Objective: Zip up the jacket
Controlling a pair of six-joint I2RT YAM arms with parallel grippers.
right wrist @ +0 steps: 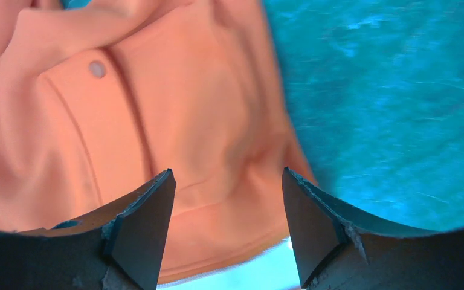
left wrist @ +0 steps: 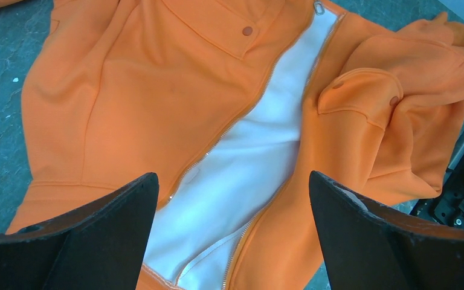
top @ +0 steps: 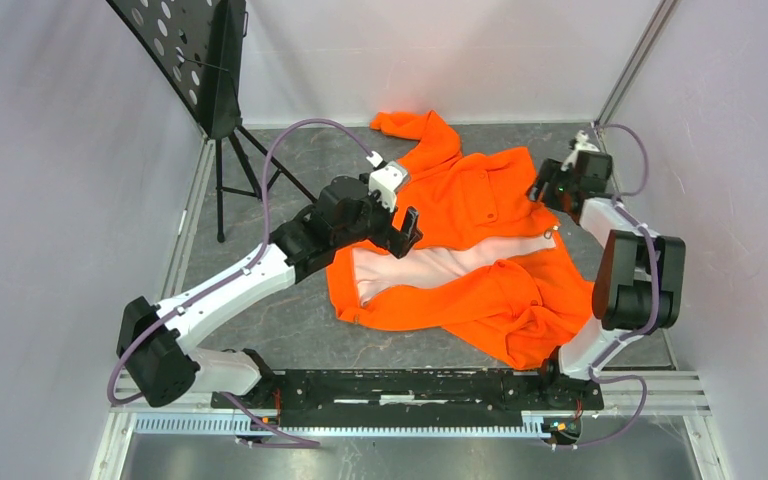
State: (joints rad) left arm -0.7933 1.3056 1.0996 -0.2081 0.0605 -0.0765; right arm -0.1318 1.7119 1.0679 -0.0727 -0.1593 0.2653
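The jacket [top: 460,250] lies spread out on the dark grey surface [top: 290,320], between the two arms. It is bright orange. Its front is open, and the pale lining [left wrist: 260,157] shows in a long strip down the middle. The zipper [left wrist: 241,109] has teeth along both edges of that strip. In the left wrist view the two edges are far apart at the near end and come close together at the far end. A small metal ring [left wrist: 318,8] sits at that far end. One sleeve [top: 415,128] reaches toward the back wall. The other side of the jacket is bunched up in folds near the base of the right arm [top: 620,270].

The left arm [top: 250,270] reaches in from the left. The left jaws are wide open and hold nothing. They hang above the open front, and the lining and both rows of teeth show between them.

The right jaws are apart too, with nothing between them. They are over the orange cloth near its edge, close to a pocket flap with a round snap [right wrist: 97,68]. I cannot tell if their tips touch the cloth.

A black stand [top: 210,70] with holes in its plate is at the back left, well apart from the jacket
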